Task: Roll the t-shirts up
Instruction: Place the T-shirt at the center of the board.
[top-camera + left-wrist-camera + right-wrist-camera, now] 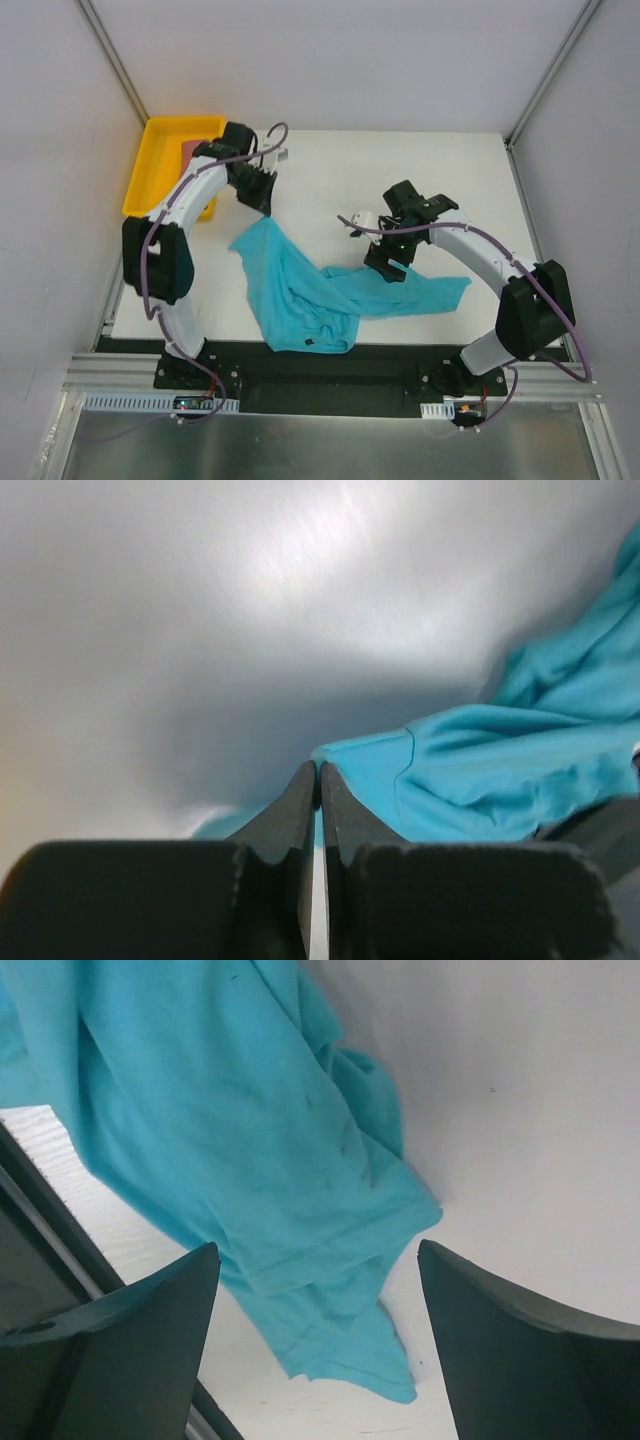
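White table [400,170] inside pale walls. Teal t-shirt [300,290] lying crumpled across the near middle, one corner drawn up toward the far left. Left gripper [265,208] pinched tight on that corner. Right gripper [388,268] spread wide just above the shirt's right part, gripping nothing. Pink t-shirt [188,150] in the yellow tray [150,170] at the far left corner, mostly hidden behind the left arm.

A robot lab: white-walled cell [330,60], aluminium base rail [110,383].
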